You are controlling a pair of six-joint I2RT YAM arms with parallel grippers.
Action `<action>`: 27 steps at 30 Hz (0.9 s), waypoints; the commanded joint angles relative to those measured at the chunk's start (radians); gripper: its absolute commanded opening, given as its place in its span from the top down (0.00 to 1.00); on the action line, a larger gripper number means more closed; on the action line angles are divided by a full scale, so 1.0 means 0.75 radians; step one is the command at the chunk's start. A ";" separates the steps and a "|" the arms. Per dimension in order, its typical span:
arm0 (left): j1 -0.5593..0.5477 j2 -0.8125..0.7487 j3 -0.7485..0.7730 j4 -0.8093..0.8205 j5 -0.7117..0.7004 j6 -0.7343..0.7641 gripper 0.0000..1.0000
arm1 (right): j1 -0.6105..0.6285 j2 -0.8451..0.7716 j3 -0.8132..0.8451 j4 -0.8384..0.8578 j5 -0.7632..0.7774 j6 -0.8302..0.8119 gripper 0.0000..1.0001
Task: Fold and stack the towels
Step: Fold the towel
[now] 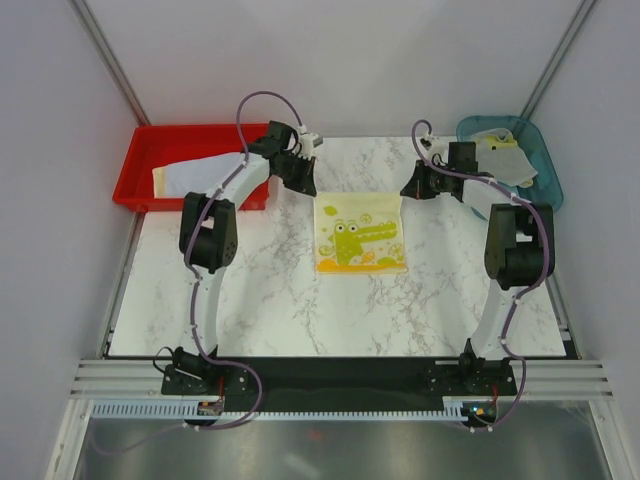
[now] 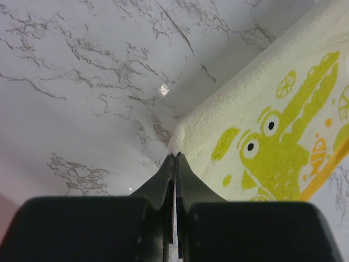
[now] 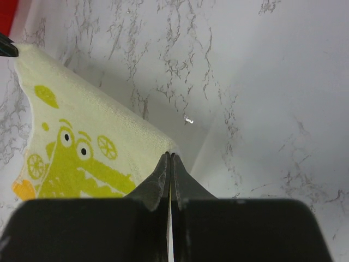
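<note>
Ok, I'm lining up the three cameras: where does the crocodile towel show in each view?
Top external: towel at the centre of the picture.
Left wrist: towel on the right side, its corner at the shut left gripper.
Right wrist: towel on the left side, its corner at the shut right gripper.
Shared landmark: the crocodile's eyes.
</note>
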State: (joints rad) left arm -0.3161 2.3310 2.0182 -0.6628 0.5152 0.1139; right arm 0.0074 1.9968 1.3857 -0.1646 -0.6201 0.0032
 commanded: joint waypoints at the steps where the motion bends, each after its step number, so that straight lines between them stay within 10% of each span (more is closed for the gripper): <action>1: 0.002 -0.152 -0.075 0.104 0.004 -0.027 0.98 | -0.002 -0.104 -0.011 0.082 0.013 -0.029 1.00; 27: -0.080 -0.611 -0.697 0.368 0.043 -0.140 0.98 | -0.002 -0.658 -0.610 0.428 -0.004 -0.025 1.00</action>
State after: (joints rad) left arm -0.3634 1.9549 1.5360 -0.4522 0.5362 0.0372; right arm 0.0090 1.5806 0.9615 0.0505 -0.6270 -0.0143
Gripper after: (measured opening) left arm 0.027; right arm 0.007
